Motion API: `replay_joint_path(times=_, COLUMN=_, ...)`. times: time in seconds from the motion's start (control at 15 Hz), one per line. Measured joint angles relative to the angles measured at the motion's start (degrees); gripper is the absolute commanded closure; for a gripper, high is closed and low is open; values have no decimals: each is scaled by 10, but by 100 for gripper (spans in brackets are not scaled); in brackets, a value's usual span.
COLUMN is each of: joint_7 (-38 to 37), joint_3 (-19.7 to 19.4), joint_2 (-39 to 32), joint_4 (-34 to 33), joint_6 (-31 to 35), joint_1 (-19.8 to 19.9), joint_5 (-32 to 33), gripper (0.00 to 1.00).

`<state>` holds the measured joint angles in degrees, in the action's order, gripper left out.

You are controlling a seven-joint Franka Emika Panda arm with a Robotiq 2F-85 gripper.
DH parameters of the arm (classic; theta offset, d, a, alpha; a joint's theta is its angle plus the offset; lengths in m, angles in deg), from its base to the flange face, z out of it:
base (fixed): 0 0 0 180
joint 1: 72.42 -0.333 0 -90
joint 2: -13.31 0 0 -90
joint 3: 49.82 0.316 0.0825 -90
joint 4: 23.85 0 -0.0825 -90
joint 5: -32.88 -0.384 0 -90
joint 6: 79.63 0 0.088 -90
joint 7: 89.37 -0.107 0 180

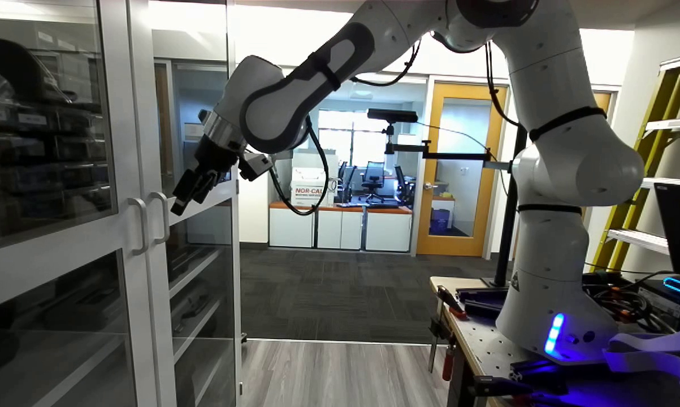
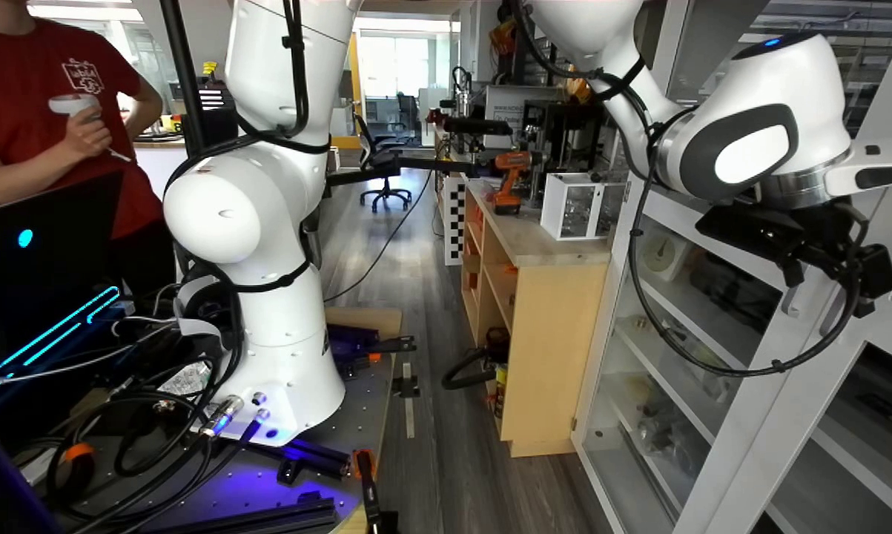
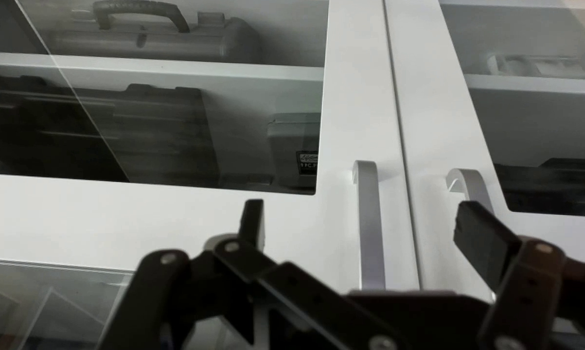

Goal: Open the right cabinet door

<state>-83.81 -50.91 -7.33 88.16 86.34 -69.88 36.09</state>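
Observation:
The right cabinet door is white-framed with glass panes and is shut against the left door at a thin seam. Its curved grey handle is partly behind my right finger in the wrist view. The left door's handle shows between my two fingers there. My black gripper is open and holds nothing, with its fingers pointing at the doors. In an exterior view, the gripper is just in front of the right door's handle. In an exterior view, the gripper partly covers both handles.
A black cable loop hangs from the arm near the doors. A wooden workbench stands beside the cabinet. The arm base stands on a metal table. A camera on a bracket sticks out between arm and room. A person stands behind the base.

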Motion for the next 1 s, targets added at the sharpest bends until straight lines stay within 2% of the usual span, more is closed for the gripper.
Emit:
replay_joint_path(times=0.2, joint_7=0, joint_3=6, joint_2=-13, joint_4=-14, joint_6=5, joint_1=0, joint_5=-4, gripper=0)
replay_joint_path(times=0.27, joint_7=0, joint_3=7, joint_2=-16, joint_4=-18, joint_6=7, joint_1=0, joint_5=-5, gripper=25)
replay_joint_path(times=0.33, joint_7=1, joint_3=9, joint_2=-19, joint_4=-21, joint_6=9, joint_1=0, joint_5=-6, gripper=26)
replay_joint_path(times=0.8, joint_7=2, joint_3=13, joint_2=-26, joint_4=-29, joint_6=31, joint_1=5, joint_5=-8, gripper=72)
replay_joint_path(times=1.0, joint_7=17, joint_3=32, joint_2=-27, joint_4=-29, joint_6=44, joint_1=23, joint_5=-22, gripper=93)
